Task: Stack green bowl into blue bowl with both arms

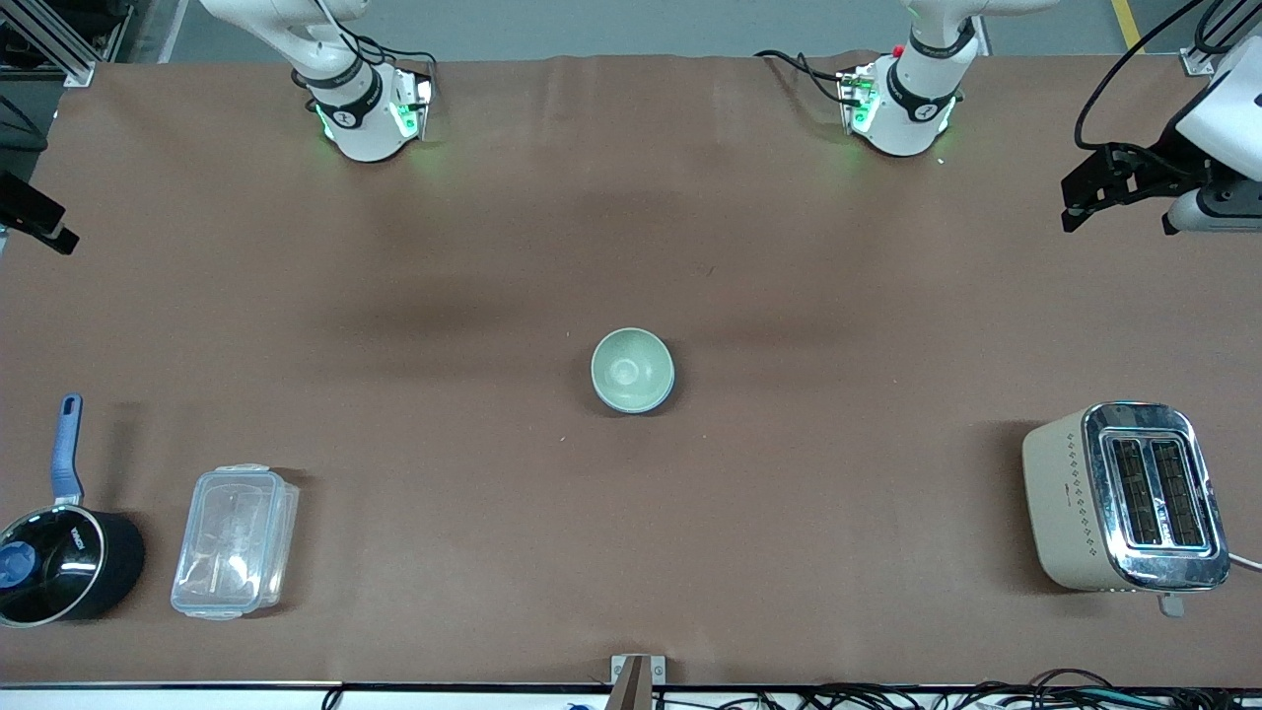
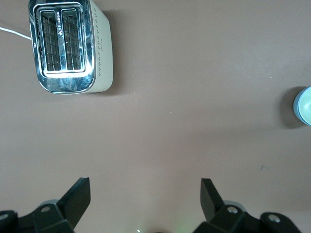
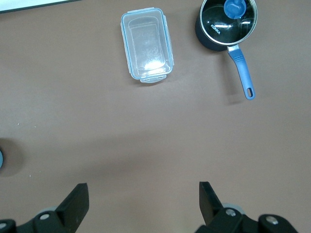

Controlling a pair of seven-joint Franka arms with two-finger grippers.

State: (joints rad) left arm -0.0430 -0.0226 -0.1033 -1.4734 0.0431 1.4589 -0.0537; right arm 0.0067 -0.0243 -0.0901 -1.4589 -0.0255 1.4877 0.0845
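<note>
The green bowl (image 1: 631, 368) sits upright in the middle of the table, nested inside the blue bowl (image 1: 671, 383), of which only a thin blue edge shows around it. The pair also shows at the edge of the left wrist view (image 2: 306, 105). My left gripper (image 1: 1073, 210) is open and empty, raised over the left arm's end of the table, well away from the bowls; its fingers (image 2: 77, 196) stand wide apart. My right gripper (image 1: 54, 232) is open and empty, raised over the right arm's end; its fingers (image 3: 77, 199) stand wide apart.
A beige and chrome toaster (image 1: 1124, 498) stands near the front camera at the left arm's end. A clear lidded plastic box (image 1: 235, 540) and a black saucepan with a blue handle (image 1: 59, 562) stand near the front camera at the right arm's end.
</note>
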